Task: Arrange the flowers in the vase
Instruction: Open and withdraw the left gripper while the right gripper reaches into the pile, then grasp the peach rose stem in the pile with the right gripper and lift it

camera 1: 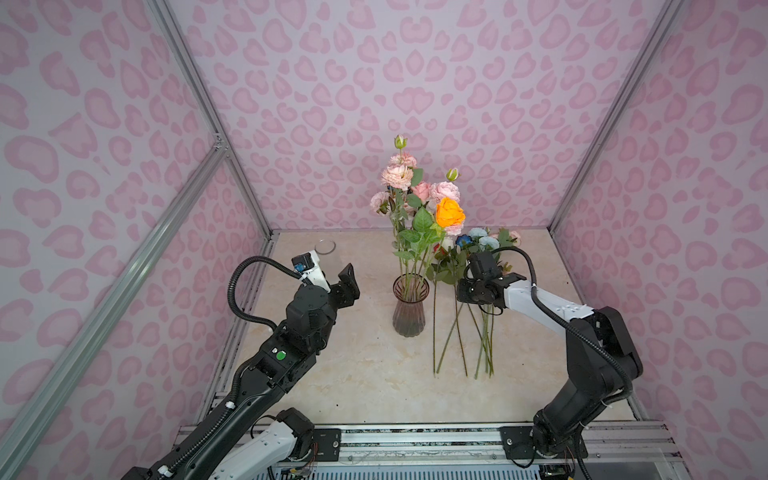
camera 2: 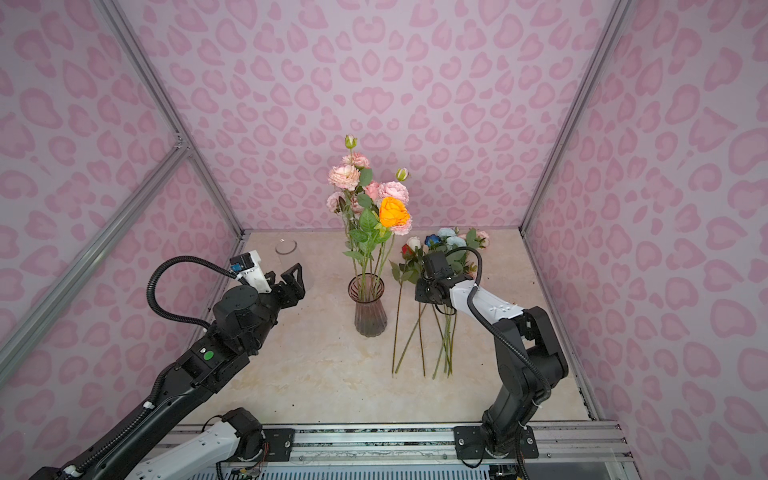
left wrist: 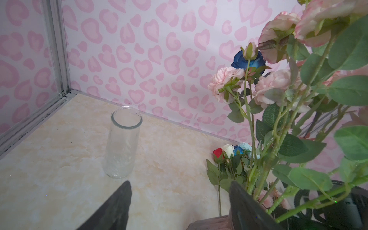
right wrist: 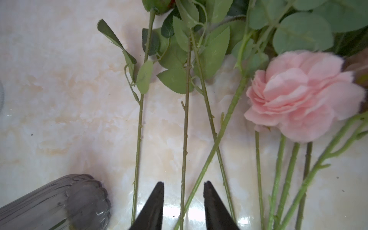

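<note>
Quick pass from my remote seat. Left claw (camera 1: 348, 286) (camera 2: 292, 281) (left wrist: 180, 182) is wide open and has hold of nothing. It hangs above the table (camera 1: 353, 374) to the left of the vase (camera 1: 409, 320) (camera 2: 370, 320), clearly apart from it in both top views. The vase is ribbed and smoky and stands upright mid-table. Part of the flowers (camera 1: 397, 176) (camera 2: 344, 176) stand in it, stems down, mostly pink blooms plus an orange rose (camera 1: 450, 212) (camera 2: 394, 212) leaning right. The loose pile (camera 1: 478, 233) (camera 2: 446, 232) lies flat just right of the vase, heads toward the back wall and stems toward the front, with red, white, blue and pink blooms. Right claw (right wrist: 183, 182) points down over those stems and is partly open. A thin stem (right wrist: 185, 139) runs through the gap and a thicker stem (right wrist: 229, 115) crosses in beside it. Neither looks clamped, and I can't tell if the tips touch the table. A big pink bloom (right wrist: 302, 95) lies next to them, and the vase base (right wrist: 59, 199) shows on the other side of the claw. A clear glass (camera 1: 325, 248) (camera 2: 286, 247) (left wrist: 123, 143) stands upright near the back left corner, well apart from the vase.
</note>
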Tool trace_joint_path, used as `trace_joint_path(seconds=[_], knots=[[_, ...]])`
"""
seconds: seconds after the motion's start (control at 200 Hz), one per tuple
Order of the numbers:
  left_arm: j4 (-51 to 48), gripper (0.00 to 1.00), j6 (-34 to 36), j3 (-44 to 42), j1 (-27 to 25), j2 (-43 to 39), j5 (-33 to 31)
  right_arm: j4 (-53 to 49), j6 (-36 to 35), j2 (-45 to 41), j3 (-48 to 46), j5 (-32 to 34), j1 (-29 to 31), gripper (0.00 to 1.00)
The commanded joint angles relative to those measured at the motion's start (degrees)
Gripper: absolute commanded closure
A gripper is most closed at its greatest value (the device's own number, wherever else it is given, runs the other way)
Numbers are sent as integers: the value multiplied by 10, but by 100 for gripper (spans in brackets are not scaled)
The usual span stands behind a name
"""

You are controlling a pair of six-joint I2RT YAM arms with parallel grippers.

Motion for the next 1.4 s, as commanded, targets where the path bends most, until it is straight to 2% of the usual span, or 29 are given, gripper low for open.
trace_joint_path(seconds=[0.0, 0.21, 0.39, 0.525, 0.565, 0.685, 0.935, 1.255, 1.345, 1.395], knots=[[5, 23, -3, 1, 2, -3, 13, -2, -7, 37, 9, -22, 0, 66], [5, 24, -2, -1, 4, -3, 22, 4, -7, 107, 54, -14, -8, 68], [3, 24, 0, 2, 5, -2, 29, -18, -17, 166, 116, -20, -15, 84], [5, 24, 5, 2, 8, -6, 28, -14, -13, 174, 123, -43, -22, 100], [5, 24, 5, 2, 8, -5, 28, -11, -13, 171, 121, -48, -23, 100], [6, 24, 6, 2, 9, -4, 29, 33, 3, 115, 82, -85, -26, 100], [5, 24, 7, 3, 13, -4, 32, 104, 19, -55, -4, -106, -30, 100], [7, 25, 8, 2, 15, -2, 39, 155, 10, -182, -49, -168, -36, 100], [7, 25, 7, 3, 15, -1, 43, 200, 31, -201, -62, -222, -40, 100], [7, 25, 7, 3, 16, 0, 45, 252, 74, -202, -78, -269, -52, 100]])
